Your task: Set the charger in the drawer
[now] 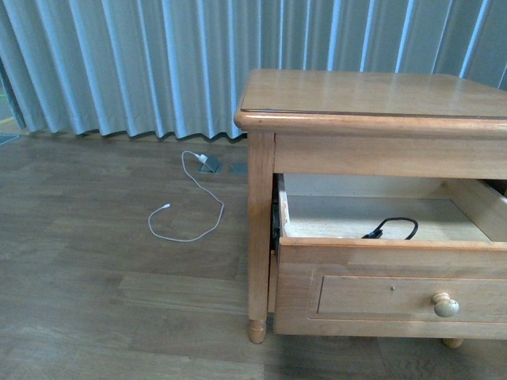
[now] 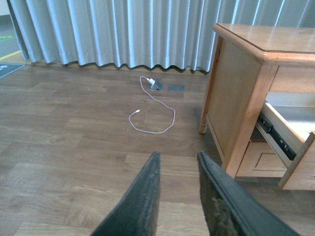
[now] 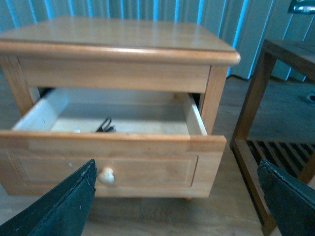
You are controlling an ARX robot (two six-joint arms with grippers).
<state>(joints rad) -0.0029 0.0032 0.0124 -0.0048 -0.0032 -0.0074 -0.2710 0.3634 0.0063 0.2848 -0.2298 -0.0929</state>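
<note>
Front view has the honey-coloured wooden nightstand [image 1: 261,237] standing on turned feet, its top smooth with a rounded lip. The drawer [image 1: 380,297] is pulled well out; it has a recessed front panel, a round pale knob [image 1: 445,305] and a pale, matte interior. The charger [image 1: 374,233] lies inside on the drawer floor, near the front wall. Only its looping black cable shows above the rim, and the white block cannot be made out behind the front panel. From the right wrist view the same black cable [image 3: 105,126] sits left of centre in the drawer [image 3: 147,169], above the knob [image 3: 106,175].

The left end effector [image 2: 178,156] hangs over the plank floor [image 2: 74,147], its two dark, tapering fingers [image 2: 145,196] a narrow gap apart and gripping nothing. The right end effector [image 3: 176,166] faces the drawer front with its jaws spread wide, one rough dark fingertip at each edge of the picture, also holding nothing.

A thin white cable [image 1: 190,240] curls in a loose loop on the floor, well apart from the nightstand, and runs to a small grey floor socket [image 1: 210,164] below the pleated pale blue curtain [image 1: 119,63]. Beside the nightstand, in the right wrist view, stands a darker wooden stand [image 3: 275,98] with a slatted lower shelf
</note>
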